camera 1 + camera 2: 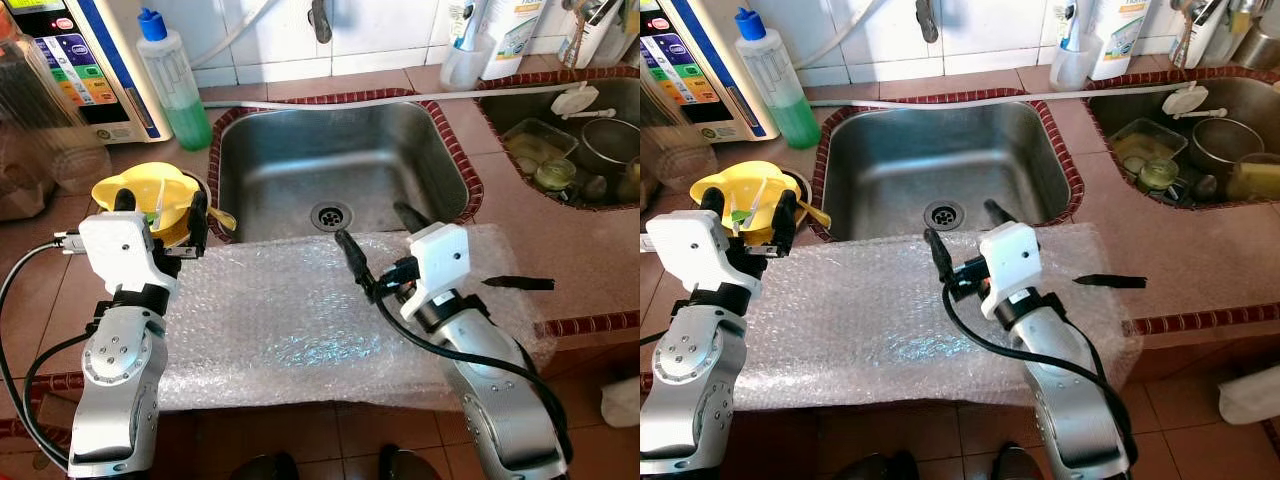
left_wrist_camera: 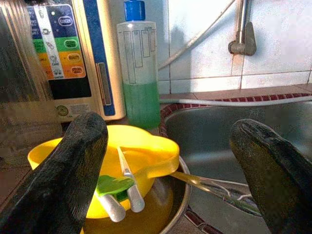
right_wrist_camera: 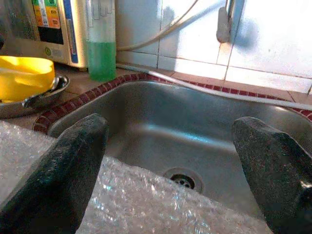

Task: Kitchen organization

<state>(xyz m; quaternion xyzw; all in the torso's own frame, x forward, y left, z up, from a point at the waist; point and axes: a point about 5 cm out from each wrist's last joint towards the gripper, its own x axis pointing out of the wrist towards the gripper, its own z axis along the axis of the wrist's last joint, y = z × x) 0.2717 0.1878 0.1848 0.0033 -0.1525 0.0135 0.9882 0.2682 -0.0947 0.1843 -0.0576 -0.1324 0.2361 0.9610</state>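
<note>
My left hand (image 1: pixel 160 212) hangs released, fingers spread wide, just before the yellow bowl (image 2: pixel 141 156); the bowl sits in a metal pan (image 2: pixel 173 214) on the surface, beside the sink (image 1: pixel 340 160); inside it lie two utensil handles and a green piece (image 2: pixel 113 185); a gold-coloured spoon (image 2: pixel 195 181) pokes out from under the bowl toward the sink; behind the bowl stands a bottle of green liquid (image 1: pixel 175 80), and next to that a white appliance (image 1: pixel 85 65); my right hand (image 1: pixel 375 240) is released too, fingers apart, over the far edge of the bubble wrap (image 1: pixel 290 320) spread under both my hands, with the sink drain (image 1: pixel 331 214) just beyond its fingertips.
</note>
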